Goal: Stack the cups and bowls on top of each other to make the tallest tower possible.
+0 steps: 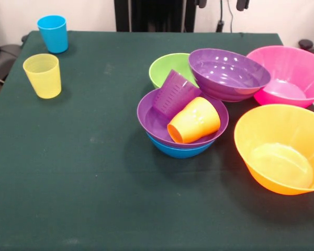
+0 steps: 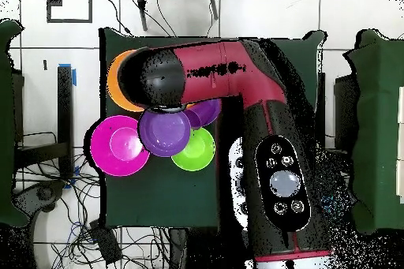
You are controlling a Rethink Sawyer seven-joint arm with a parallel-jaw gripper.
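I cannot tell how my pincer stands; from above only my red arm (image 2: 237, 72) shows, covering most of the table. The tower (image 1: 182, 123) is a purple bowl (image 1: 152, 117) nested in a blue bowl (image 1: 180, 150), holding a purple cup (image 1: 175, 93) and an orange cup (image 1: 194, 120) on their sides. Green (image 1: 165, 68), purple (image 1: 227, 73), pink (image 1: 288, 73) and orange (image 1: 277, 146) bowls crowd round it. Blue (image 1: 53, 33) and yellow (image 1: 42, 75) cups stand well apart on the dark green cloth (image 1: 73, 178).

On the desk (image 1: 94, 172), the rear cup (image 1: 52, 32) stands behind the front cup (image 1: 42, 75) at far left. At centre, the nested bowl (image 1: 152, 117) sits in the bottom bowl (image 1: 180, 151) and holds the left tipped cup (image 1: 174, 93) beside the right tipped cup (image 1: 194, 121). Behind stand the small bowl (image 1: 165, 68) and, to its right, the tilted bowl (image 1: 227, 73). At right, the rear large bowl (image 1: 288, 73) lies behind the front large bowl (image 1: 277, 151).
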